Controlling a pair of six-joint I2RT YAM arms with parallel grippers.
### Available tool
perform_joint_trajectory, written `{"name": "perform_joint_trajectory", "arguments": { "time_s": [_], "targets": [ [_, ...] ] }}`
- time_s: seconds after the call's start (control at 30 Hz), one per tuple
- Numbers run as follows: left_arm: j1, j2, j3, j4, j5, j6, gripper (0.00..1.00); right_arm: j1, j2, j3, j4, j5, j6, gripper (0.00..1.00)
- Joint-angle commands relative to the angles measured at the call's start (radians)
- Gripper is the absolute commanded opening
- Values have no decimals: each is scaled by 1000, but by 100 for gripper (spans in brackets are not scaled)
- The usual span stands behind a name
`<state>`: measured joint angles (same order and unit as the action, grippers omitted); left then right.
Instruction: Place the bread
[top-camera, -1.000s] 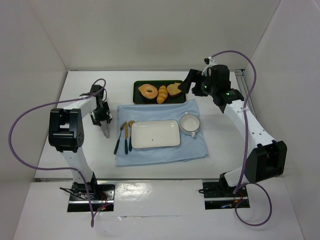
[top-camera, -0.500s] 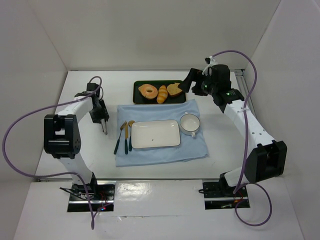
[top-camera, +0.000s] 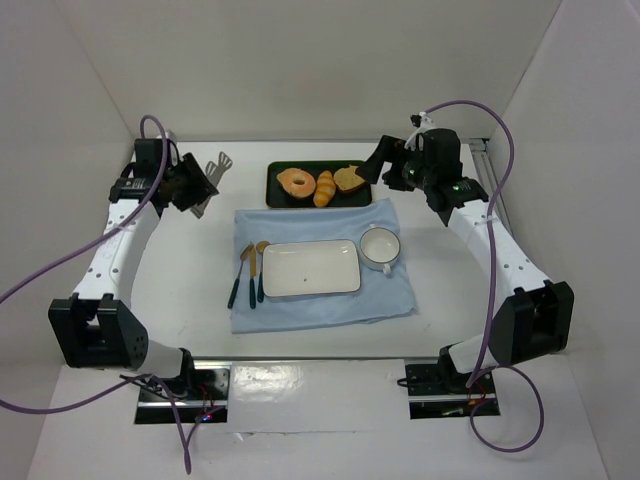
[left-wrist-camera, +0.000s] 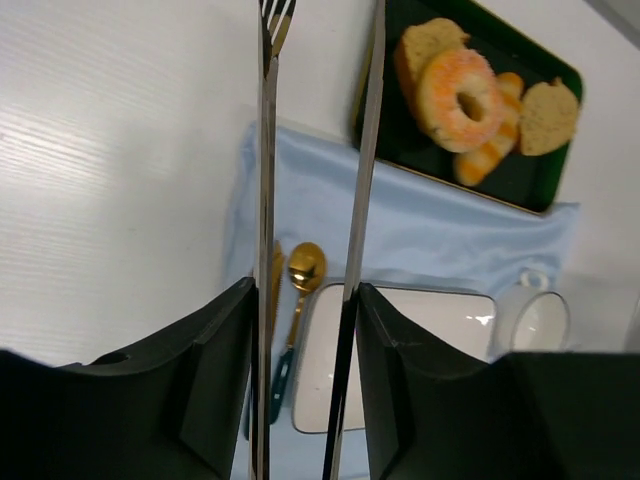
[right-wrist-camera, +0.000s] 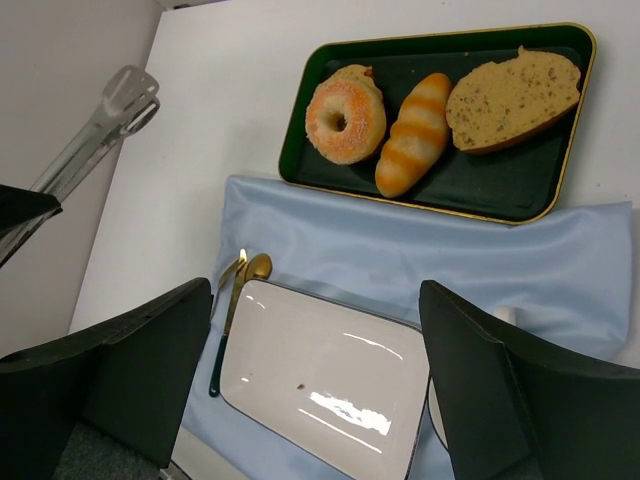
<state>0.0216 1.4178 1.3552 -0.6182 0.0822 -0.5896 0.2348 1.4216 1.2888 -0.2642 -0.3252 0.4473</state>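
The bread (top-camera: 296, 183) is a ring-shaped orange-tan bagel at the left end of a dark green tray (top-camera: 275, 198). It also shows in the wrist views, bread (left-wrist-camera: 460, 85) and bread (right-wrist-camera: 345, 113). My left gripper (top-camera: 192, 190) is at the far left of the table, shut on metal tongs (top-camera: 212, 175) whose tips point toward the tray. The two tong arms run up between my left gripper (left-wrist-camera: 305, 300) fingers, apart from the bread. My right gripper (top-camera: 385, 170) hovers open by the tray's right end, right gripper (right-wrist-camera: 315, 300) holding nothing.
A striped roll (top-camera: 324, 187) and a bread slice (top-camera: 348, 179) share the tray. On the blue cloth (top-camera: 320, 305) lie a white rectangular plate (top-camera: 310, 267), a cup (top-camera: 380, 247) and gold cutlery (top-camera: 250, 272). White walls enclose the table.
My left arm swung from beside the cloth's left edge up to the far left, lifting the tongs off the table. The right arm stayed still.
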Motion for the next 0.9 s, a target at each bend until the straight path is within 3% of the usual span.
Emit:
{"name": "perform_joint_trajectory", "arguments": {
  "time_s": [0.0,0.37,0.63,0.87],
  "targets": [
    [-5,-5,28,35,181,-47,55,-8,-64,-2,33,8,-12,91],
    [-23,-6,-139,335,507,-231,57,-8,-136,-81,51,17,-1,91],
    [-52,26,-199,457,556,-314,57,-8,-156,-92,19,38,-29,91],
    [-61,90,-197,466,545,-314,59,-8,-165,-140,49,26,-18,91]
  ]
}}
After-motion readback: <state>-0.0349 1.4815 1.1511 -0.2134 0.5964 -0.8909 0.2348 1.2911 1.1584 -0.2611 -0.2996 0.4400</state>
